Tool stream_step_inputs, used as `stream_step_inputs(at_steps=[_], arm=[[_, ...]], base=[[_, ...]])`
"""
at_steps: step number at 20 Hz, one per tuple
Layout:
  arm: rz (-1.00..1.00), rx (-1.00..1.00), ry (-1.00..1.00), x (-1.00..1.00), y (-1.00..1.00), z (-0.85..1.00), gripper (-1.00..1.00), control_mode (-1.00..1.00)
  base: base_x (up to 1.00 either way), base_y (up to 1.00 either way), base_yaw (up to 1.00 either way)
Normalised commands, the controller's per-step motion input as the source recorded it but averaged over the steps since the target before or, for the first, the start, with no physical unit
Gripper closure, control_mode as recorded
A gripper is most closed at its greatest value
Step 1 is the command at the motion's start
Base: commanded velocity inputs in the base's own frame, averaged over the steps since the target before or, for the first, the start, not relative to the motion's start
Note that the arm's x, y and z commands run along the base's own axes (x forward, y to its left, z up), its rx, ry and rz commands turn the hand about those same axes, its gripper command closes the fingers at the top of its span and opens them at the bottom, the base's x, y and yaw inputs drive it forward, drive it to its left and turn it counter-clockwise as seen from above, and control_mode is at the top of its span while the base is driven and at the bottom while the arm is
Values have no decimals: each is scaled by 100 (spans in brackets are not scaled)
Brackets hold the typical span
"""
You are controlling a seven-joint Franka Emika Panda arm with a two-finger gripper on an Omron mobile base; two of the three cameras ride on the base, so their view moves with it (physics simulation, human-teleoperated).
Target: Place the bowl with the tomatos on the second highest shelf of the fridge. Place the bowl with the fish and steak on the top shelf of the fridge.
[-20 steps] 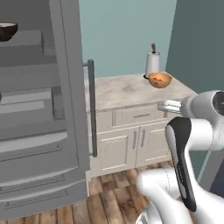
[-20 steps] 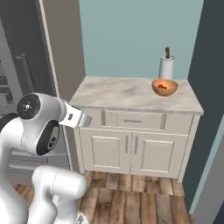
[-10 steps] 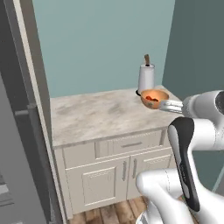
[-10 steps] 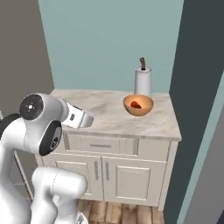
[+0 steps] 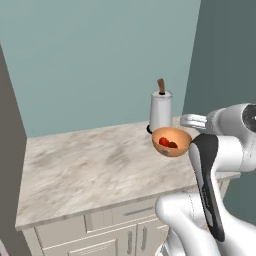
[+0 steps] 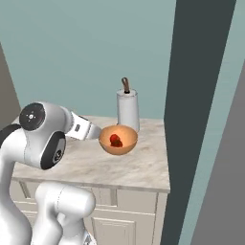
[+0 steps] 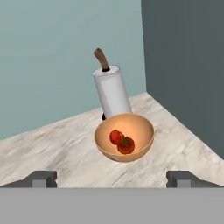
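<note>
1. On counter point(image 5: 90, 170), near its right end: bowl point(image 7: 124, 136), orange-tan, upright, two tomatoes point(image 7: 121, 141) inside, touching each other
2. Just behind bowl: paper towel roll point(image 7: 113, 92), white, upright on a dark base, brown knob on top
3. Gripper point(image 7: 111, 178) spread wide, nothing held; both tips on the near side of bowl, apart from it, bowl centred between them in hand view
4. Arm reaches toward bowl in both base views; gripper itself hard to make out there
5. Dark wall panel point(image 6: 191, 110) at counter's right end
</note>
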Motion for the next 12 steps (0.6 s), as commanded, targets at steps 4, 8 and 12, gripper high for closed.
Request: stream_step_inputs(at_steps=[4,8,12], arm=[[0,0,0,0,0,0,-100,100],[-1,0,10,18,-8,-9,-100,-100],[-18,-2,65,49,-36,-46,-100,-100]], base=[[38,-29,1],[10,-6,4],[0,0,0]])
